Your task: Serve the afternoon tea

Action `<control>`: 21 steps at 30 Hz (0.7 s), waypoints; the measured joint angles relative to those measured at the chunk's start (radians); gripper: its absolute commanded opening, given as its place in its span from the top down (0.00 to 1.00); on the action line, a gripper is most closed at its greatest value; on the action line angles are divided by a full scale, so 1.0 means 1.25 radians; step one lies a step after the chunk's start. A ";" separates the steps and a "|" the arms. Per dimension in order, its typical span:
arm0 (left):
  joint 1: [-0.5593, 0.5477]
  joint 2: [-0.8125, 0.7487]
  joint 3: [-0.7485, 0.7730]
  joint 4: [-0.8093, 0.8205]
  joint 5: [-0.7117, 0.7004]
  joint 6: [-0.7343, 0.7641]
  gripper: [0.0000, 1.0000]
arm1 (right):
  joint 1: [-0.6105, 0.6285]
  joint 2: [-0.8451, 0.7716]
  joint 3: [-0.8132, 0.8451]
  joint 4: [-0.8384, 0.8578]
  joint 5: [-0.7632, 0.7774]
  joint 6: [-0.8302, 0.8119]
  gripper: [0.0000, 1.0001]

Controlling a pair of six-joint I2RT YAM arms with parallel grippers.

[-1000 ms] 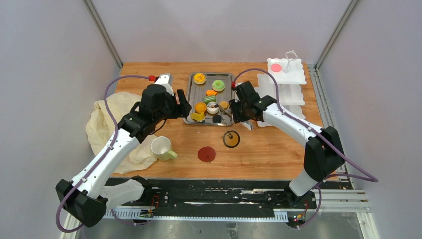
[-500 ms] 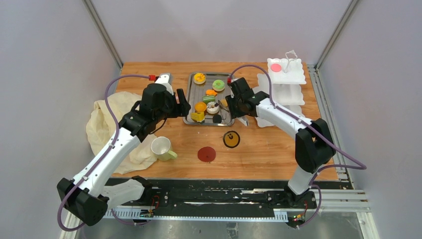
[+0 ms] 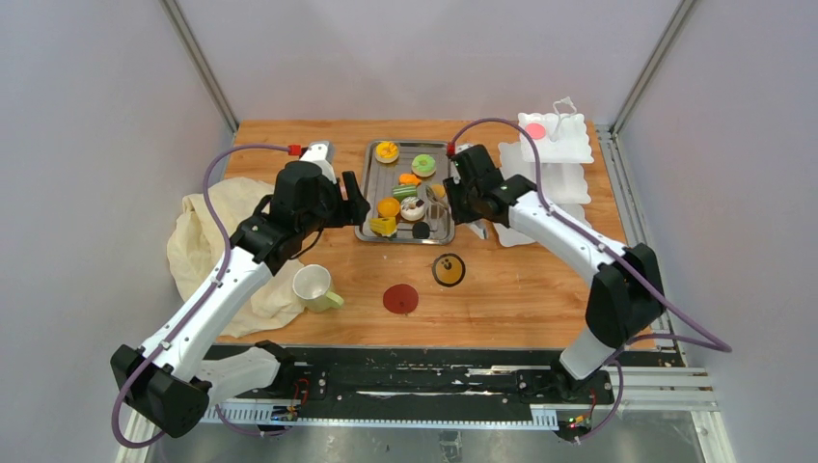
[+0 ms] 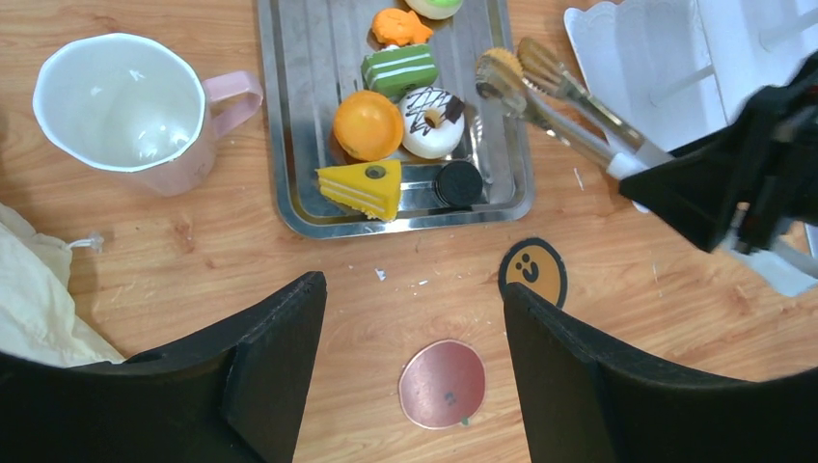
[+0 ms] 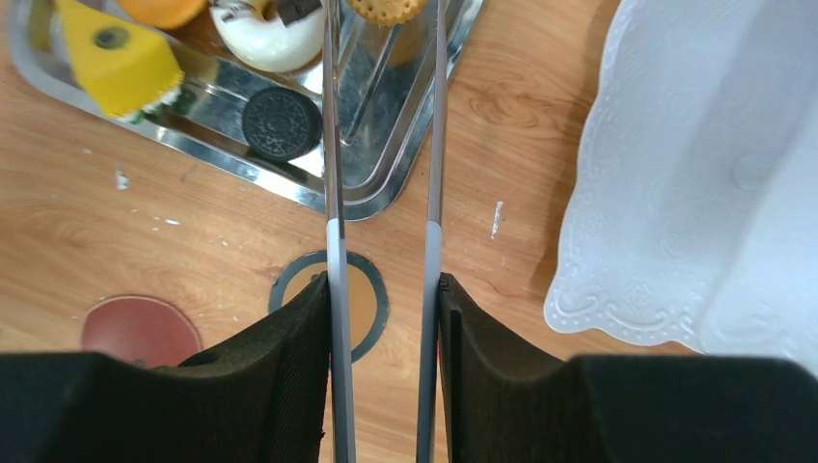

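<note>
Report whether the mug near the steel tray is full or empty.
Empty. The left wrist view looks down into the upright mug and shows only its bare white inside.

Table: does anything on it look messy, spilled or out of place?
A crumpled cloth sprawls over the left edge of the table, looking dumped rather than laid. A few white flecks, like crumbs, dot the wood just below the tray. Nothing looks broken or tipped.

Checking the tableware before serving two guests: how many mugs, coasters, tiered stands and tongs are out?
Mugs: 1 (light-handled mug)
Coasters: 2 (smiley coaster, red coaster)
White tiered stand: 1
Metal tongs: 1
Total: 5
</note>
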 measured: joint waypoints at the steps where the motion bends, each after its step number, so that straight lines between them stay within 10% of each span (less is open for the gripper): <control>1: 0.000 0.000 0.000 0.000 0.001 0.000 0.28 | 0.000 -0.018 0.000 -0.002 0.000 0.000 0.86; 21: 0.000 -0.013 -0.013 0.018 0.036 -0.018 0.28 | -0.013 -0.424 0.107 -0.184 0.101 -0.019 0.85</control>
